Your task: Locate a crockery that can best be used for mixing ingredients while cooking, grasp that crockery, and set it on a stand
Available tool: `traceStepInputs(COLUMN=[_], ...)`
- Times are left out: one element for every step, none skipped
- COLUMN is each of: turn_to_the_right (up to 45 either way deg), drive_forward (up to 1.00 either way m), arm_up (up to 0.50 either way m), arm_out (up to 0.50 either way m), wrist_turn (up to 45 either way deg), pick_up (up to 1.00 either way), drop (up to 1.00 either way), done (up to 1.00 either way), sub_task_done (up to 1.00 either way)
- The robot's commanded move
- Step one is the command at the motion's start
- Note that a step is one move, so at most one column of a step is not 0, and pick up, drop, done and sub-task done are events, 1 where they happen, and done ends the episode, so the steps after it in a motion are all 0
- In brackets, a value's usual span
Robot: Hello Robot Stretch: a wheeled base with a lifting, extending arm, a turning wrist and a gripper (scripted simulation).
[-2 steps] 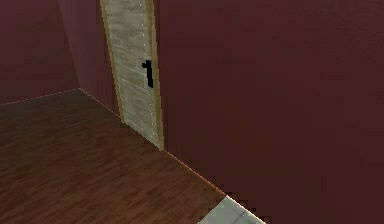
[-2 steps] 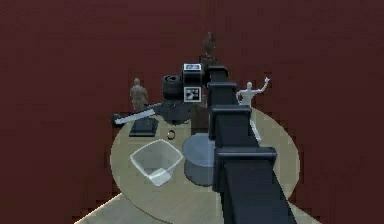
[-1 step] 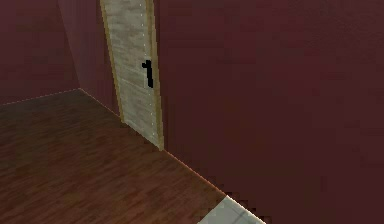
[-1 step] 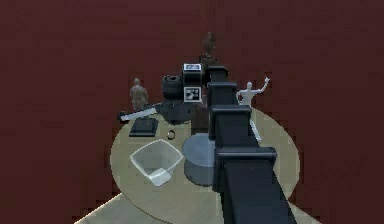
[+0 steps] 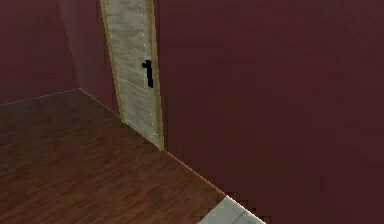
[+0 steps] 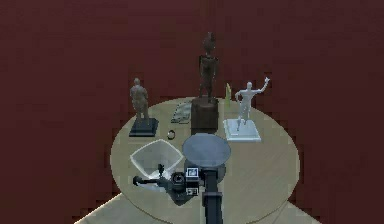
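The pale bowl (image 6: 153,158) sits on the round desk (image 6: 270,165), lower middle of the arm side view, just up-left of your jaws. You cannot tell if they hold anything.

Arm (image 6: 212,207) is rising as a dark square bar from the bottom of the arm side view, reaching in across the near rim of the round bench (image 6: 275,170). Its far end is sitting just inside that near rim, short of the bench's middle. Two white marker squares (image 6: 186,181) are showing at that end. Hand (image 6: 146,183) is pointing from the markers toward the bench's left side, with its dark body at the near-left part. Thin fingers (image 6: 152,180) are lying against stuff on the bench, so cannot tell whether the hand is holding anything.
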Motion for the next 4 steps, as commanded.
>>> traceStepInputs(turn_to_the_right=[0.0,0.0,0.0,0.0], drive_forward=[0.00,0.00,0.00,0.00], arm_up=[0.00,0.10,0.18,0.00], arm_out=[0.00,0.00,0.00,0.00], wrist_turn=[0.0,0.0,0.0,-45.0], pick_up=[1.00,0.00,0.00,0.00], drop=[0.00,0.00,0.00,0.00], done=[0.00,0.00,0.00,0.00], sub_task_done=[0.00,0.00,0.00,0.00])
